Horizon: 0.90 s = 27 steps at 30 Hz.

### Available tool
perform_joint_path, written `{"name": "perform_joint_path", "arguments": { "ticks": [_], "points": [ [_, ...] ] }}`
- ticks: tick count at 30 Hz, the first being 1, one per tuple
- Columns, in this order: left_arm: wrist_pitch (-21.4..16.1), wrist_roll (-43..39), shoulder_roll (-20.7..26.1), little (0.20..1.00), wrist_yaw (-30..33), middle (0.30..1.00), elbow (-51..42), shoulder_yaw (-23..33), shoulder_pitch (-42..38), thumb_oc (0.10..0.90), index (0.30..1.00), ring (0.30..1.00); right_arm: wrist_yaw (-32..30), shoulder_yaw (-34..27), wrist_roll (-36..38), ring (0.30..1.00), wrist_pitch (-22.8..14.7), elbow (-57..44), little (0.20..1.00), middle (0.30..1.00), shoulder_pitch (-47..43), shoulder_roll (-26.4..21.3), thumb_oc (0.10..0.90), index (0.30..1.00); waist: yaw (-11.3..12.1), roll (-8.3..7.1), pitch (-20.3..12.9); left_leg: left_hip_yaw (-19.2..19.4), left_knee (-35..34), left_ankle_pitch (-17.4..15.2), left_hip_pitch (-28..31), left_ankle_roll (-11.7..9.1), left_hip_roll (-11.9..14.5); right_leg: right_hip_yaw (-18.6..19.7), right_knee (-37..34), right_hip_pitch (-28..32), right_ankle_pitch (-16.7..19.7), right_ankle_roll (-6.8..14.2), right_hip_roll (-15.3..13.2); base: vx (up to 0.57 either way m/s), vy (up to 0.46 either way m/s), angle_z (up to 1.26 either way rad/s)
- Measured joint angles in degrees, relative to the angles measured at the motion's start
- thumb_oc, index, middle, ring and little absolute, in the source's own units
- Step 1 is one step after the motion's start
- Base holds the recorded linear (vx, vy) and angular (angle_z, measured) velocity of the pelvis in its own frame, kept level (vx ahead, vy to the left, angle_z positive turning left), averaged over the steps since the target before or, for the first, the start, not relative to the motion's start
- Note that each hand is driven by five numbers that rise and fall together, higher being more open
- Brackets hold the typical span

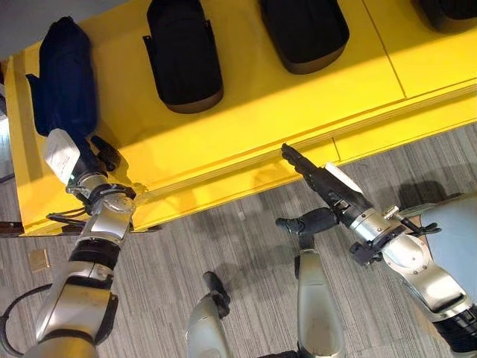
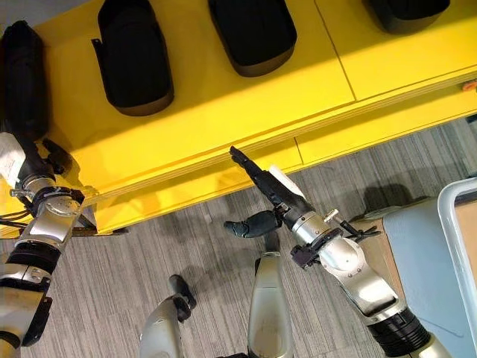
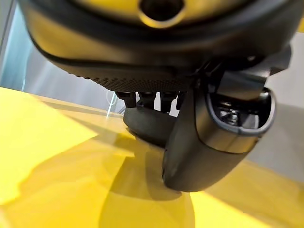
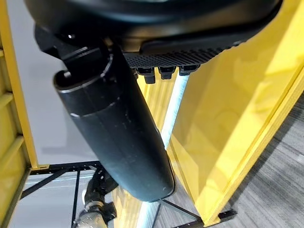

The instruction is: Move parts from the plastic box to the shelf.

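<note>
Yellow flat shelf (image 1: 298, 97) runs across the head views, carrying several black moulded plastic parts (image 1: 182, 56) in a row. My left hand (image 1: 78, 153) is up at the shelf's left end against a dark elongated part (image 1: 67, 74) lying there; I cannot tell whether its fingers grip it. My right hand (image 1: 320, 186) hangs over the grey floor (image 1: 246, 239) just off the shelf's front edge, fingers straight, thumb splayed, holding nothing. Pale plastic box (image 2: 458, 224) sits at far right.
</note>
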Motion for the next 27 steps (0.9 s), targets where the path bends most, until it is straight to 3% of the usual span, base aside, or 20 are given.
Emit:
{"name": "perform_joint_path", "arguments": {
  "ticks": [7, 11, 20, 27],
  "points": [
    [-0.5, 3.2, 0.0, 1.000, -1.3, 1.000, -5.2, 0.2, 5.5, 0.900, 1.000, 1.000, -0.9, -0.1, 0.0, 1.000, -0.4, 0.0, 1.000, 1.000, 1.4, 0.1, 0.900, 1.000, 0.6, -0.02, 0.0, -0.4, 0.0, -0.1, 0.3, 0.2, 0.0, -0.5, -0.6, 1.1, 0.1, 0.1, -0.1, 0.00, -0.003, 0.01],
    [-0.8, 3.7, 0.0, 1.000, -2.1, 1.000, -5.9, 0.2, 6.3, 0.900, 1.000, 1.000, -0.9, -0.1, 0.0, 1.000, -0.9, 0.0, 1.000, 1.000, 1.4, 0.1, 0.900, 1.000, 1.7, -0.02, 0.0, -0.4, 0.1, -0.1, 0.3, 0.2, 0.0, -0.5, -0.7, 1.1, 0.2, 0.0, -0.2, 0.00, 0.000, 0.00],
    [-0.1, 5.5, 0.3, 1.000, -3.8, 1.000, -5.6, 0.7, 6.7, 0.900, 1.000, 1.000, -0.9, -0.3, 0.0, 1.000, -1.6, 0.0, 1.000, 1.000, 1.2, -0.4, 0.900, 1.000, 1.5, 0.12, -0.1, -0.3, 0.1, -0.1, 0.6, 0.2, -0.2, -0.5, -0.6, 1.3, 0.2, 0.2, -0.4, 0.01, 0.017, 0.00],
    [2.9, 7.1, 4.5, 1.000, -3.9, 1.000, 2.4, 0.6, 4.1, 0.900, 1.000, 1.000, 0.0, -1.8, 0.0, 1.000, -1.6, 0.0, 1.000, 1.000, 1.0, -1.8, 0.900, 1.000, 0.0, 0.57, -0.1, 0.2, -0.2, -0.1, 1.0, 0.3, -0.4, -0.1, -0.8, 1.3, 0.3, 0.3, -0.6, 0.03, 0.073, -0.02]
  ]
}}
